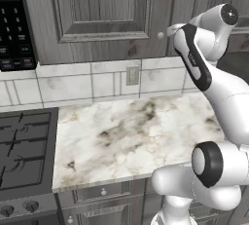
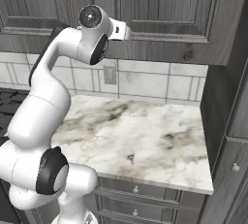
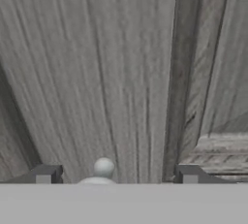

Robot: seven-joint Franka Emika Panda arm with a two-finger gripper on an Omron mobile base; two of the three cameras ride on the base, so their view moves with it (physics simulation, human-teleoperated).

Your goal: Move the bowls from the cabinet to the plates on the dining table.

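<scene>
Stove [image 1: 24,151] at far left, marble worktop [image 1: 131,131] beside it, both below the cabinet [image 1: 102,14], whose doors are shut; bowls can't be seen. Arm reaches up to the cabinet door edge, gripper [image 3: 116,177] right at the small round knob [image 3: 103,167]. Jaws apart, one fingertip either side of the knob, not touching it.

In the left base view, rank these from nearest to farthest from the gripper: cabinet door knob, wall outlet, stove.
1. Knob: on the cabinet door, right at the gripper.
2. Wall outlet: on the tiles, below and left.
3. Stove: far lower left, beside the worktop.
</scene>
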